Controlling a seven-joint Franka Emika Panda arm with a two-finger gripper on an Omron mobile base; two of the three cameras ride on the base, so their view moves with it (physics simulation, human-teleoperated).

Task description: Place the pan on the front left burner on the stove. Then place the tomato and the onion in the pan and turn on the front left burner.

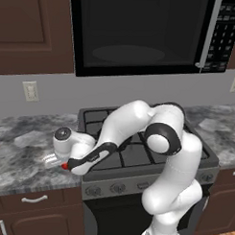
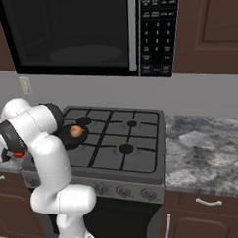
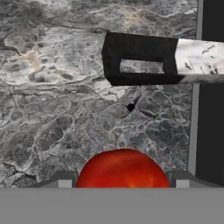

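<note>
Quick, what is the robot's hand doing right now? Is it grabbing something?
Gripper: jaws open on either side of the small glossy red tomato on the grey marbled counter; a firm grip cannot be told yet.

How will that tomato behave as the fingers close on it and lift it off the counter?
The tomato is round and glossy, so it may roll or squirt sideways if the fingers meet it off-centre. It sits on the flat marble counter with nothing bracing it, so a nudge could send it rolling. It looks small, so probably light.
</note>
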